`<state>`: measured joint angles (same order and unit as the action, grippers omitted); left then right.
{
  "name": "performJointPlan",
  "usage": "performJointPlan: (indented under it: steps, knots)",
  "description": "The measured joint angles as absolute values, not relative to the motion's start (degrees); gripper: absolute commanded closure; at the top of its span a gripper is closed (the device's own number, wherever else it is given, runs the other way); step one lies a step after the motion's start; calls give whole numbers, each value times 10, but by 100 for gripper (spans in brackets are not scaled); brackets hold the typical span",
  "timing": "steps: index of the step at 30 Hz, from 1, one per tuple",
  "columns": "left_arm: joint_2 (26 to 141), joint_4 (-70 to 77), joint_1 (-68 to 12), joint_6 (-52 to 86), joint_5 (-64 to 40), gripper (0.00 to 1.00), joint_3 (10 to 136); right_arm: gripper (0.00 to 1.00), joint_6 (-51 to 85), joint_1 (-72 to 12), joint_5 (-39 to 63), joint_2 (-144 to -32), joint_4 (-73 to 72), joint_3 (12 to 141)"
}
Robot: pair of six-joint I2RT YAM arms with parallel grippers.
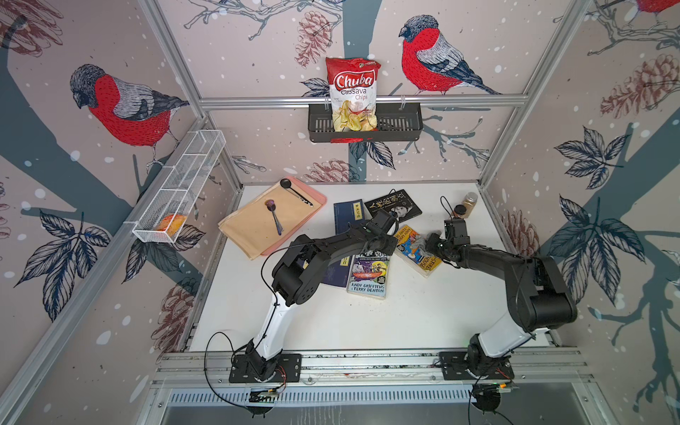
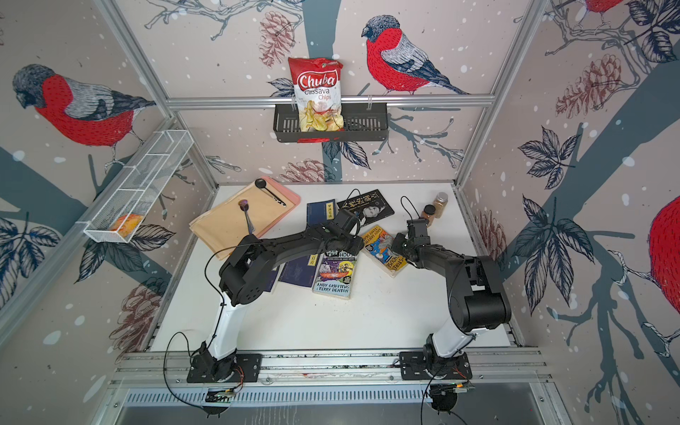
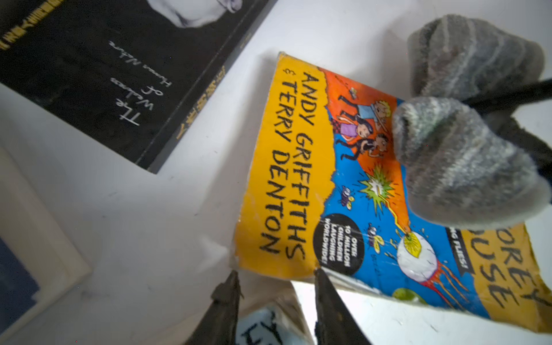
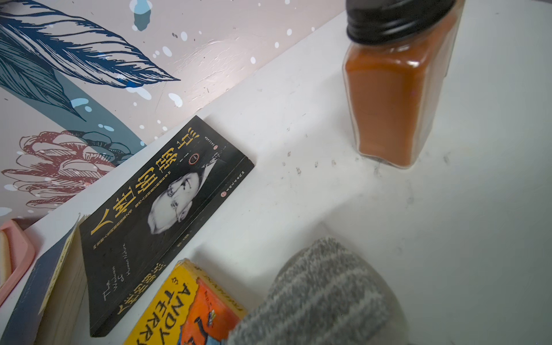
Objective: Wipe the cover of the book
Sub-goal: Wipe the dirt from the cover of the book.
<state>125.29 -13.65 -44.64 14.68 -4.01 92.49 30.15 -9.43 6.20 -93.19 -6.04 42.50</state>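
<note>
Since the cover was the target: the yellow book point(image 3: 298, 185) lay flat on the white table point(image 1: 404, 323), between the two arms, beside the black book point(image 4: 155, 215) and touching a second Griffiths paperback point(image 1: 369, 274) at one corner
Book handling: a worn paperback, judged light and bendy, its near corner curled and frayed; it would likely slide under a wipe unless pinned at an edge or corner
Cloth: the grey sock-like rag point(image 3: 460, 161) looked soft and bunched, resting on the cover's orange and blue art
Right gripper point(image 1: 433, 241): jaws hidden by fabric, apparently pinching the rag
Left gripper point(image 3: 276, 274): fingers spread apart just at the book's near edge, gripping nothing
Black wall basket point(image 1: 404, 125): one chips bag point(image 1: 353, 92) standing in it
White mesh rack point(image 1: 184, 180): an orange-yellow item point(image 1: 170, 223) in its lowest compartment, other compartments seemingly empty
Pink tray point(image 1: 316, 200): tan folders point(image 1: 257, 224) with two spoons on top
Spice jar point(image 4: 394, 98): capped, full of orange powder, well clear of the book
</note>
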Motion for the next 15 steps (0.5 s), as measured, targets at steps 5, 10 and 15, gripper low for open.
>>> performJointPlan:
  steps: [5, 10, 15]
  knots:
    - [1285, -140, -432, 153, -40, 50, 952, 82, 302, -94, 53, -908, -79, 389]
    - [1306, -139, -429, 152, -58, 51, 983, 82, 308, -96, 57, -877, -93, 350]
    - [1315, -137, -428, 150, -94, 54, 993, 81, 323, -124, 60, -836, -86, 318]
